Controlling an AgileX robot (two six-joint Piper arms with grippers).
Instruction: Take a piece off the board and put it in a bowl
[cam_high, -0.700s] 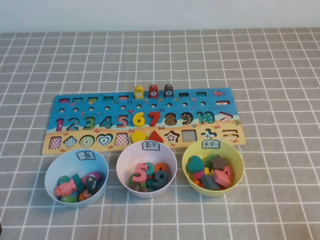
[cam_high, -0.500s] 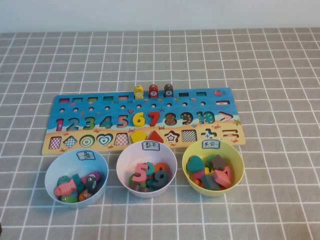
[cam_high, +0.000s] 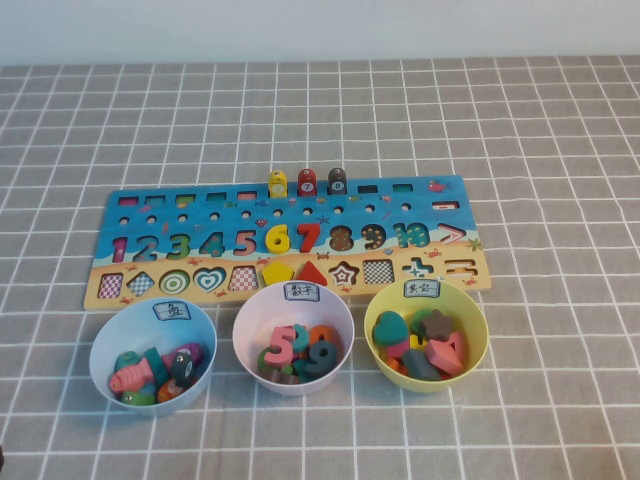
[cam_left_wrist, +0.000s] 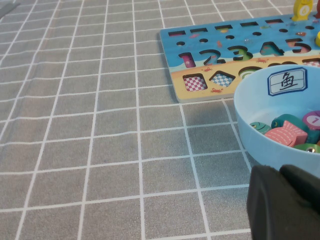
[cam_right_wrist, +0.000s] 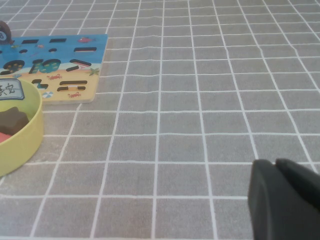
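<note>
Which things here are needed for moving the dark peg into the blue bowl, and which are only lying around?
Needed:
dark fish peg
board
pale blue bowl
right gripper, shut, parked
left gripper, parked beside that bowl

Not needed:
yellow peg
red peg
pink-white bowl
yellow bowl

Perhaps a lab: checked tablecloth (cam_high: 520, 120), blank wall (cam_high: 320, 30).

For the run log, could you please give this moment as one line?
piece: standing on board | bowl: near board | left tool: low beside bowl | right tool: shut, low over table right of board
</note>
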